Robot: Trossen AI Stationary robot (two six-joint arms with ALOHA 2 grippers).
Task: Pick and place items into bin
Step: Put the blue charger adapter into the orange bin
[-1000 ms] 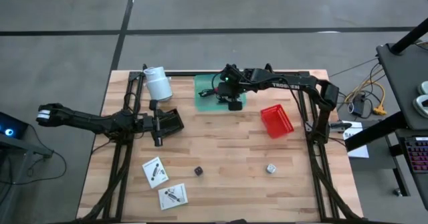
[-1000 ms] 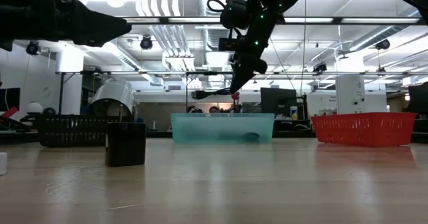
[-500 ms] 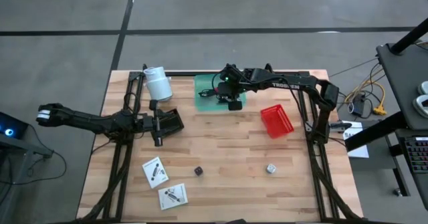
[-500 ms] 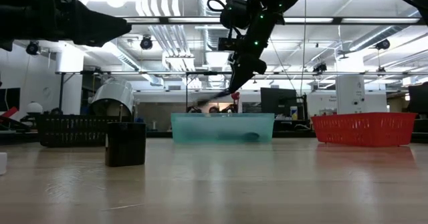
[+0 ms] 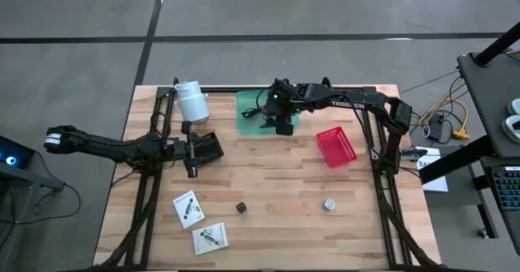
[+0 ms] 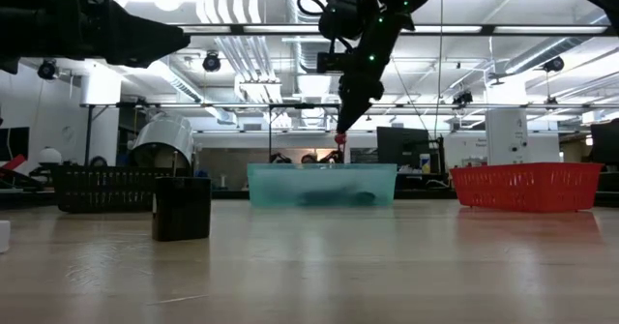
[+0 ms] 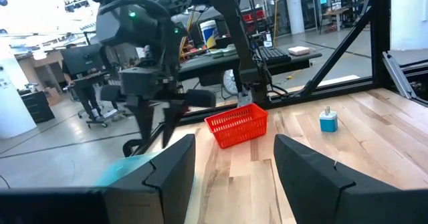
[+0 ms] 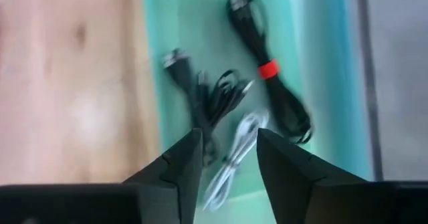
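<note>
What you could not make out

From above, the right arm covered much of the green bin [image 5: 248, 110], hiding its contents there; the print on the two white packets [image 5: 188, 209] was too small for you to read, and the two cubes [image 5: 241, 208] showed no detail. In the right wrist view the bin's far end was cut off and the cables [image 8: 221, 97] were blurred. The black basket [image 6: 97, 189] sat partly behind the black box [image 6: 181, 208] in the low view.

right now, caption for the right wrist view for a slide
Right pincer open above the teal bin, which holds several black cables and a white cord.
</note>
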